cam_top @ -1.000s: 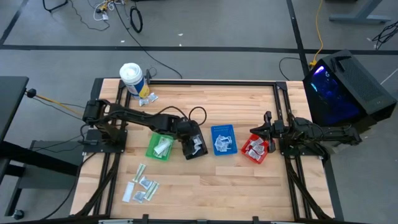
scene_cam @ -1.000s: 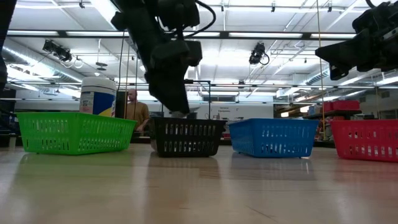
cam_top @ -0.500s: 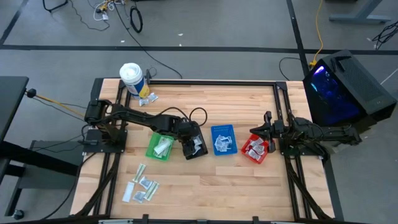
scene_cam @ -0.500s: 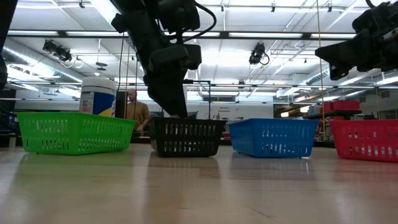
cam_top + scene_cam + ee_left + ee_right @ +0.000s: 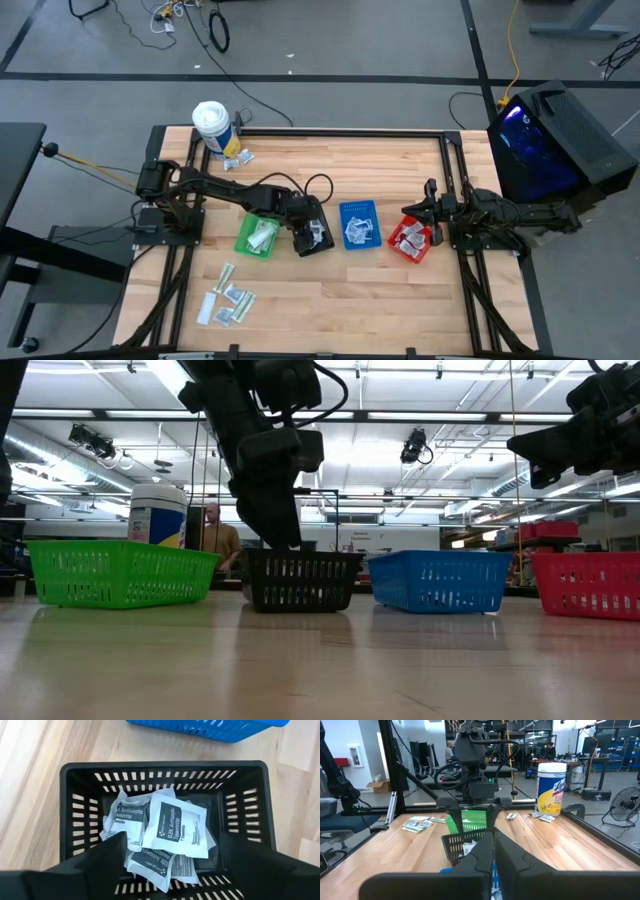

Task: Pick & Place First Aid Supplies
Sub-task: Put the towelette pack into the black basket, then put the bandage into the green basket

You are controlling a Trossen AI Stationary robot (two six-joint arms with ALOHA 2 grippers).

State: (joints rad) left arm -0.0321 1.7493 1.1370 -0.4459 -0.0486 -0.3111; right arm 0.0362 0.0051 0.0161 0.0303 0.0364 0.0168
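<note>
The first aid supplies are small flat sachets. Several white ones [image 5: 175, 827] lie heaped in the black bin [image 5: 165, 766]. More loose sachets [image 5: 228, 300] lie on the table near its front left, and a few [image 5: 238, 158] sit by the white tub. My left gripper [image 5: 172, 847] hangs open just above the black bin [image 5: 318, 240], tipped steeply down, with a finger on either side of the heap and nothing between them. My right gripper [image 5: 493, 845] is shut and level at the table's right side, by the red bin [image 5: 412, 240].
Green [image 5: 258, 236], black, blue [image 5: 358, 224] and red bins stand in a row across the table's middle, each holding sachets. A white tub [image 5: 212, 125] stands at the far left corner. A person [image 5: 215, 535] shows in the room behind the table.
</note>
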